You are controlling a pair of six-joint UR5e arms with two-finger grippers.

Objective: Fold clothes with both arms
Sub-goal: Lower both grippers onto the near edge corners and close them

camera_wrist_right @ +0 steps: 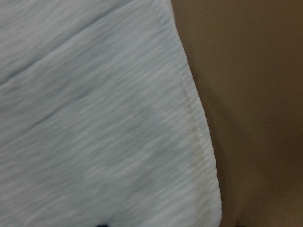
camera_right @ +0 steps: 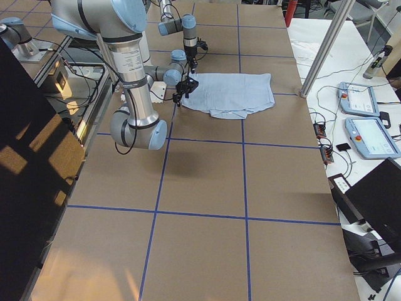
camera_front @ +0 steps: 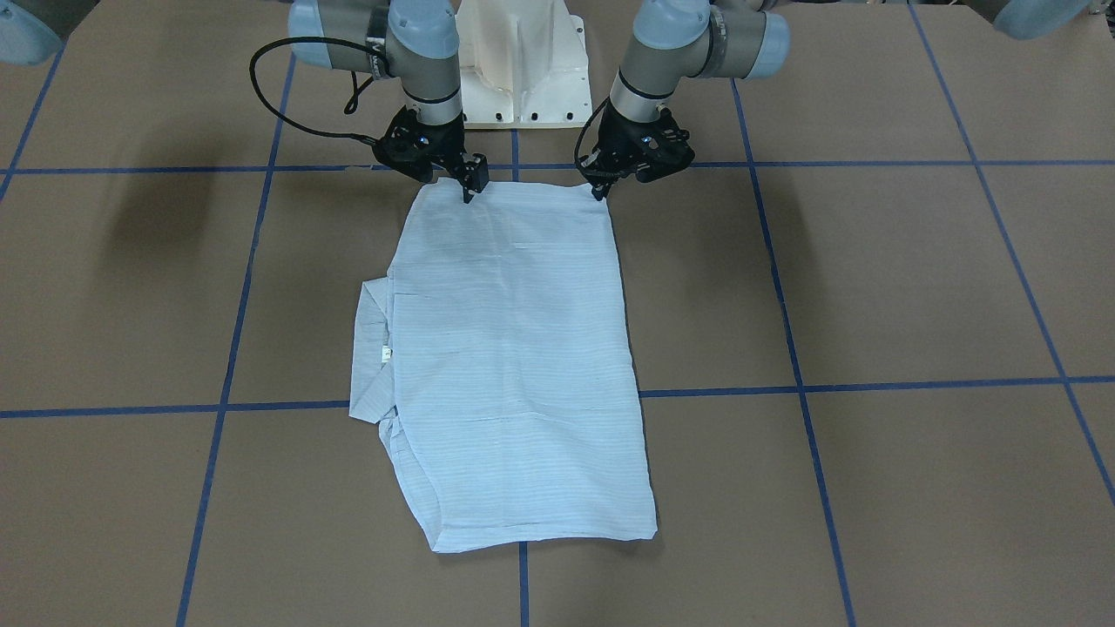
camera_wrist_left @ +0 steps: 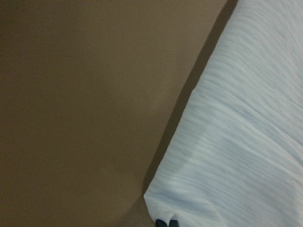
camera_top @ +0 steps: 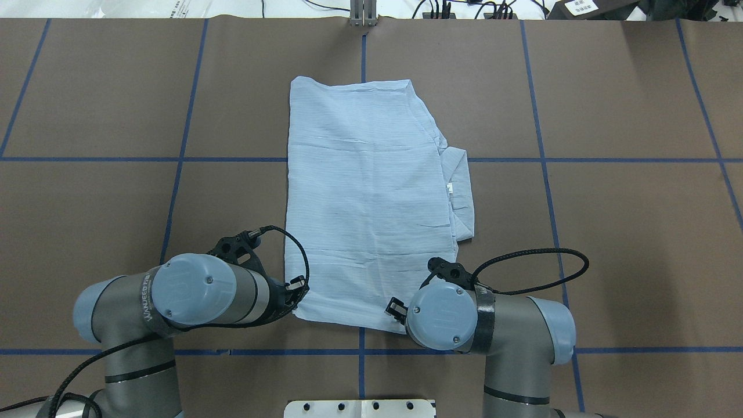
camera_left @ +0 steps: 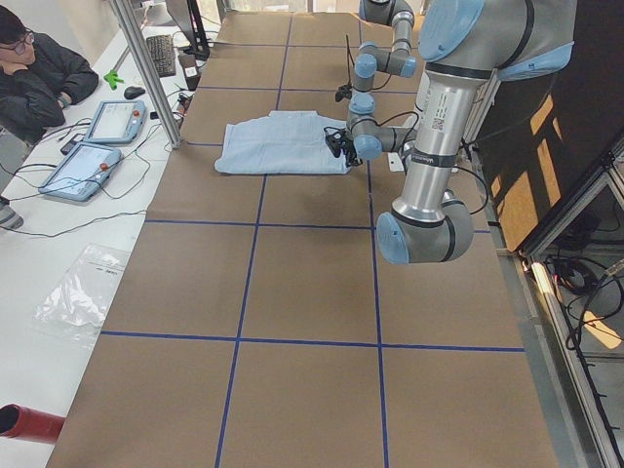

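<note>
The light blue striped shirt point(camera_front: 514, 366) lies folded into a long flat strip on the brown table, also seen in the overhead view point(camera_top: 365, 197). Its collar point(camera_top: 458, 191) and neck label point(camera_top: 450, 187) stick out on the robot's right. My left gripper point(camera_top: 297, 285) is at the shirt's near left corner. In the left wrist view its fingertips point(camera_wrist_left: 166, 222) sit together on the corner of the cloth point(camera_wrist_left: 236, 142). My right gripper point(camera_top: 396, 307) is at the near right corner. In the right wrist view its fingertips point(camera_wrist_right: 102, 225) stand wide apart over the hem point(camera_wrist_right: 189, 104).
The white pedestal base point(camera_front: 521, 70) stands just behind the grippers. Blue tape lines point(camera_front: 801, 383) grid the table. A metal post point(camera_left: 146, 68), teach pendants point(camera_left: 97, 122) and a seated operator point(camera_left: 39, 73) are at the table's far side.
</note>
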